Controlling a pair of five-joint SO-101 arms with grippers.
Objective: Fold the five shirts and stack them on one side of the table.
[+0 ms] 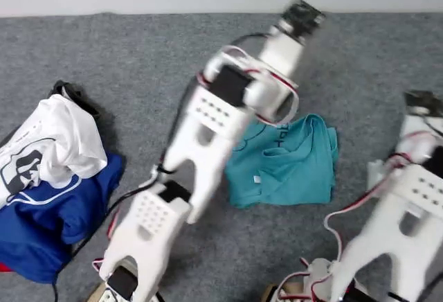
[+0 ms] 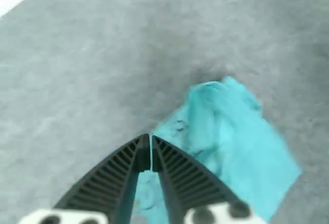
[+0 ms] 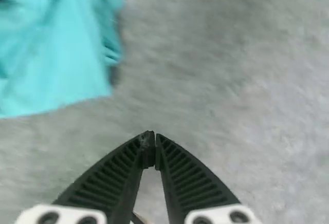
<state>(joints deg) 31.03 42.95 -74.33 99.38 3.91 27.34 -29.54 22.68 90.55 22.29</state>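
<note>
Grey table (image 1: 138, 59) bears teal shirt (image 1: 291, 170), print unreadable; left gripper (image 2: 150, 147) and right gripper (image 3: 149, 144) closed.

A grey, felt-like table (image 1: 138, 59) is seen across the whole high frame, up to a pale strip at the top. Right of centre, a teal shirt (image 1: 291, 167) is laid flat on it, roughly folded square, its edges a little rumpled. At the left edge a pile is found: a blue shirt (image 1: 48, 226) is spread on the grey at lower left, and a white shirt (image 1: 52, 146) with a dark print is heaped on top. A black item (image 1: 73, 94) is seen at the pile's upper end. A red sliver (image 1: 3, 269) is glimpsed at far lower left.
</note>
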